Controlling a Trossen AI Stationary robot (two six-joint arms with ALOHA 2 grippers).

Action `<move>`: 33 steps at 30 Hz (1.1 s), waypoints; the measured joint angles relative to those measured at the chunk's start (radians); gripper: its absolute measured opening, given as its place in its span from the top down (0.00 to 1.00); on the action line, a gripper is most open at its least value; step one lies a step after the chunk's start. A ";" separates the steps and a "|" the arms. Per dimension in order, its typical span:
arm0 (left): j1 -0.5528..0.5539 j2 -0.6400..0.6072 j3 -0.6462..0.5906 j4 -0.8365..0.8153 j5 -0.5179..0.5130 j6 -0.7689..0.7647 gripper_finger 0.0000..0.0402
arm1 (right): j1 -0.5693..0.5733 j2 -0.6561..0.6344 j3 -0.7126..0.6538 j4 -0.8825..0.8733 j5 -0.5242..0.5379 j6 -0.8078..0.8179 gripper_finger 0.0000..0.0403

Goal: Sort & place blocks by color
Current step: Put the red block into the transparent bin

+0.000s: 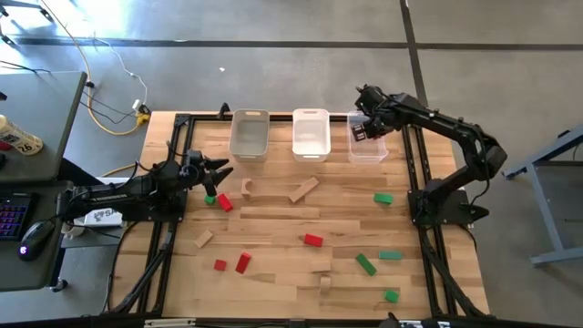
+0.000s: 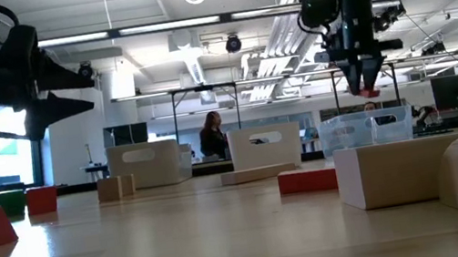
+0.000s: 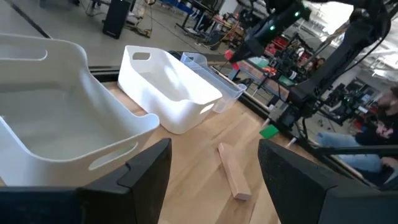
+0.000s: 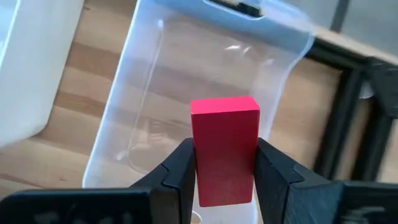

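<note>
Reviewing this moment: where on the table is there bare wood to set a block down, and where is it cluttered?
Bare: the strip between the tan plank and the green block, below the white bin, and the table's front left corner. Crowded: around the left gripper and the front right, near the green bar.

Three bins in row along far edge of desk [image 1: 273, 273]: left bin [image 1: 249, 134], middle bin [image 1: 311, 133], right bin [image 1: 366, 146]. Right hand [image 1: 363, 130] above right bin, block [image 4: 225, 149] clamped between its fingers, off desk. Left hand [image 1: 221, 172] at left side of desk, near of left bin, fingers apart. Plank [image 1: 303, 189] near of middle bin. Other blocks scattered over middle and near desk, well apart. Person [image 2: 211, 137] in room beyond desk.
</note>
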 joint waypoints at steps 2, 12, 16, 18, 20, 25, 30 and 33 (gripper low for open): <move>0.000 0.000 0.000 0.000 0.000 -0.008 0.43 | -0.013 0.000 -0.029 0.021 -0.036 -0.004 0.75; 0.000 0.000 0.000 0.000 0.000 -0.059 0.43 | -0.021 0.000 -0.207 0.206 -0.150 0.028 0.74; 0.000 0.000 0.000 0.000 0.000 -0.060 0.43 | -0.021 0.000 -0.256 0.265 -0.172 0.050 0.74; 0.000 0.000 0.000 0.001 0.000 -0.065 0.43 | -0.021 0.000 -0.271 0.279 -0.178 0.050 0.74; 0.000 0.000 0.000 0.000 0.000 -0.083 0.43 | -0.021 0.000 -0.277 0.287 -0.173 0.049 0.74; 0.000 0.000 0.000 0.000 0.004 -0.100 0.43 | -0.021 0.000 -0.277 0.311 -0.167 0.045 0.74; 0.000 0.000 0.000 0.035 0.002 -0.189 0.43 | -0.021 0.000 -0.277 0.325 -0.165 0.038 0.66; 0.000 0.000 0.000 0.070 0.014 -0.189 0.43 | -0.021 0.000 -0.277 0.325 -0.165 0.034 0.59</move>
